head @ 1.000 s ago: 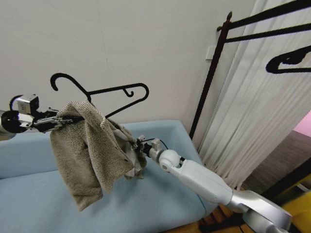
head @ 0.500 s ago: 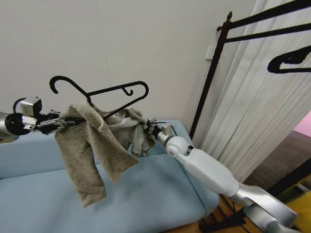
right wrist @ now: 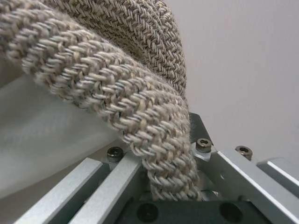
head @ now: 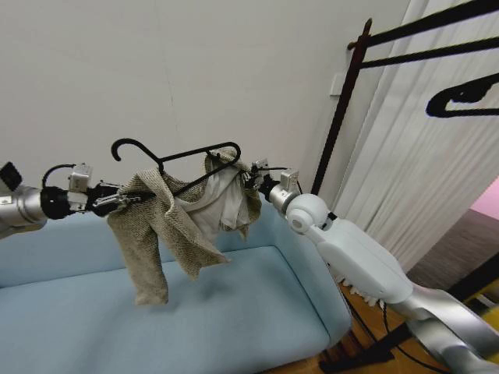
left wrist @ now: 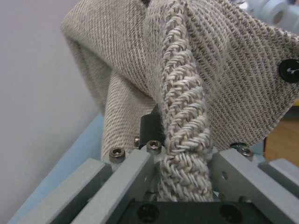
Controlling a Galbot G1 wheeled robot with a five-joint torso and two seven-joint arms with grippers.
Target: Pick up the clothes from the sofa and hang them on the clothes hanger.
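Cardigan (head: 168, 226) clamped by left gripper (head: 125, 200) and right gripper (head: 251, 181): spread it taut while you seat the hanger (head: 175, 156), apparently half-threaded.

hanger (head: 195, 151) partly buried under knit cardigan (head: 168, 222), clothes rack (head: 343, 101) cut by top edge, sofa (head: 234, 312) cropped at bottom

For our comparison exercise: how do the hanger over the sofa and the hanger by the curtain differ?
The hanger over the sofa carries a knit garment, clamped by left gripper and right gripper; the hanger by the curtain is bare. The first is held lower than the second. Both are black.
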